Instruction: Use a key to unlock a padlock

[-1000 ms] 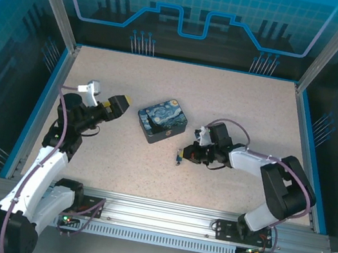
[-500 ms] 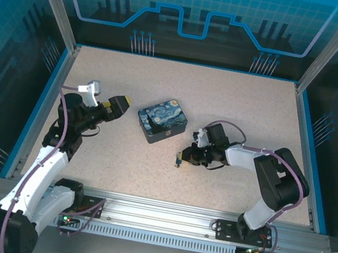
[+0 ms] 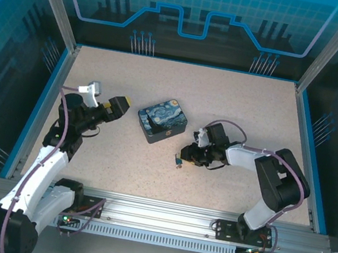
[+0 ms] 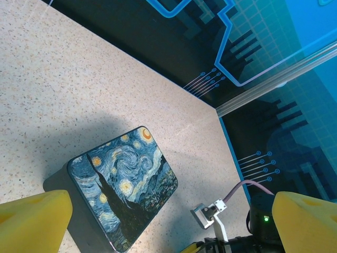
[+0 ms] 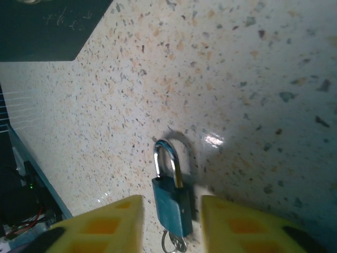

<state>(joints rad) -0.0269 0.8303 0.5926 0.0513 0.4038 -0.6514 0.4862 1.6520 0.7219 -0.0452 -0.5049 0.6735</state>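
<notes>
The speckled table (image 3: 225,104) carries everything. The left arm (image 3: 44,163) reaches up the left side, and the right arm (image 3: 276,185) bends in towards the middle. A starry-print box (image 3: 162,120) sits near the centre, between the two grippers. The left gripper (image 3: 123,102) hovers just left of the box, its yellow fingers (image 4: 34,221) spread wide with nothing between them. The right gripper (image 3: 185,155) is low over the table, its fingers (image 5: 105,221) apart with a gap on each side of the padlock (image 5: 172,203). The padlock lies flat in front of the box, shackle pointing away from the gripper. The key (image 5: 172,243) shows at the padlock's near end, partly cut off
</notes>
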